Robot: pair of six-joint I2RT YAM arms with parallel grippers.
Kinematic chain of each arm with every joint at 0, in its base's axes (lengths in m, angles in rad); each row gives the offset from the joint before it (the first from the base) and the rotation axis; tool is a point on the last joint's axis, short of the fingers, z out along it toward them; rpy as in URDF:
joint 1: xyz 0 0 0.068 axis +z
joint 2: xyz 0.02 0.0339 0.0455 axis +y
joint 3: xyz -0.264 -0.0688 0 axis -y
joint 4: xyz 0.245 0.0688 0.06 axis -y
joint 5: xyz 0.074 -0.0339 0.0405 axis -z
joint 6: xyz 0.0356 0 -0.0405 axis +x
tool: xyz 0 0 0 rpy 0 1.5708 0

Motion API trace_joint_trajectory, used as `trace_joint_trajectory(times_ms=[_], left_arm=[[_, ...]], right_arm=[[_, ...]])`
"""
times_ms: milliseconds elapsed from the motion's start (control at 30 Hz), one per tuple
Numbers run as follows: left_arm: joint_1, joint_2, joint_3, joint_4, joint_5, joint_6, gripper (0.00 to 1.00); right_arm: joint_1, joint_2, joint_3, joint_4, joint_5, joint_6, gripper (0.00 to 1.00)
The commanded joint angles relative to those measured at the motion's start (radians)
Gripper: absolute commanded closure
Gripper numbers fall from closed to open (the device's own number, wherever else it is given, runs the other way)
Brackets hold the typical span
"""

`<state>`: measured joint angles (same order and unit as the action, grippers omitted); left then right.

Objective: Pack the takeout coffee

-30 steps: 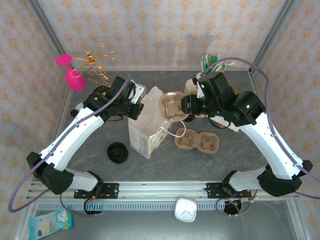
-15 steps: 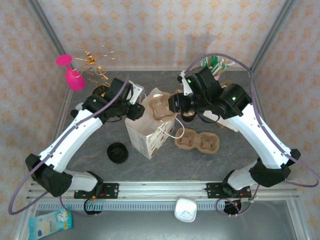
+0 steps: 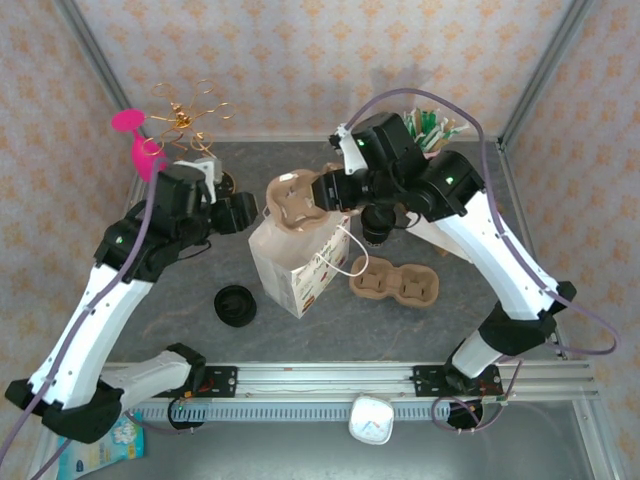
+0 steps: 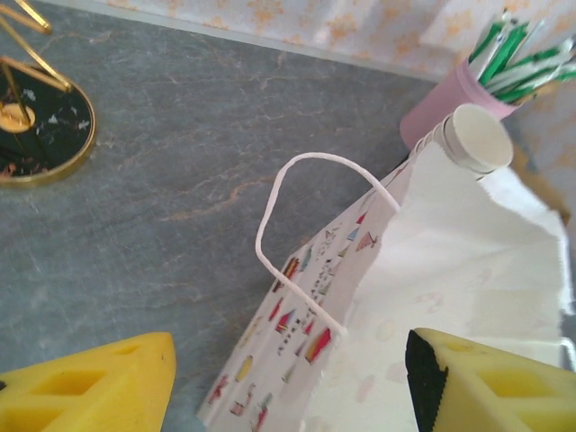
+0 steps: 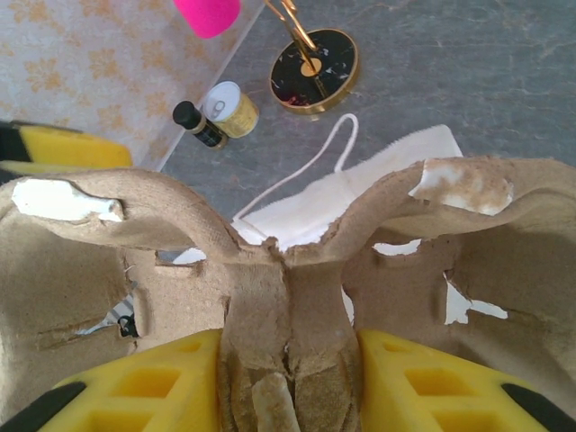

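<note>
1. the left arm point(image 3: 110, 290) has swung back toward the frame's left; the left gripper point(image 3: 243, 212) has let go of the white paper bag point(image 3: 295, 265), jaws apart and empty.
2. the right gripper point(image 5: 288, 360), clamped on the cardboard carrier point(image 3: 300, 198), has brought it left over the bag's mouth.
3. the takeout coffee point(image 3: 377, 228) stands just right of the bag, unpacked; the carrier likely goes in first.

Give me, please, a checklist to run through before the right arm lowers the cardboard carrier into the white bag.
1. Grip of right hand on carrier: ok, fingers clamp its centre ridge.
2. Carrier above white bag: ok in the top view.
3. Bag standing, mouth open: ok.
4. Clearance of left hand from the bag: ok; open, bag clear of its fingers.
5. Packing of takeout coffee: not ok, it stands on the table.
</note>
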<state>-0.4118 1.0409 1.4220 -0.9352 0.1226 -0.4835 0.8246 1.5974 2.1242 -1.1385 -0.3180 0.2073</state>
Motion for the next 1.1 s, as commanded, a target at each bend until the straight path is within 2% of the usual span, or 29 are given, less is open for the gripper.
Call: trace_joint_trajectory(times_ms=[0, 67, 200, 300, 400, 533, 733, 1067], left_arm=[[0.001, -0.058, -0.025, -0.08, -0.056, -0.189, 0.29], [0.001, -0.086, -0.084, -0.065, -0.038, -0.221, 0.28], [0.001, -0.105, -0.176, 0.014, 0.083, -0.26, 0.29], [0.001, -0.126, -0.227, 0.075, 0.088, -0.284, 0.29], [0.001, -0.122, -0.289, 0.156, 0.153, -0.297, 0.31], [0.002, -0.114, -0.326, 0.211, 0.16, -0.289, 0.38], [0.001, -0.081, -0.324, 0.208, 0.147, -0.246, 0.56], [0.006, -0.033, -0.281, 0.149, 0.123, -0.066, 0.75]], right_arm=[[0.025, 0.032, 0.021, 0.047, -0.016, -0.034, 0.6], [0.027, 0.044, 0.009, 0.059, -0.019, -0.035, 0.6], [0.027, 0.071, 0.006, 0.057, -0.023, -0.05, 0.6], [0.026, 0.082, -0.02, 0.055, -0.018, -0.057, 0.6], [0.026, 0.08, -0.044, 0.06, -0.005, -0.057, 0.6], [0.027, 0.087, -0.061, 0.041, 0.031, -0.059, 0.6], [0.029, 0.079, -0.105, 0.026, 0.071, -0.044, 0.61], [0.103, 0.101, -0.101, -0.027, 0.172, 0.007, 0.61]])
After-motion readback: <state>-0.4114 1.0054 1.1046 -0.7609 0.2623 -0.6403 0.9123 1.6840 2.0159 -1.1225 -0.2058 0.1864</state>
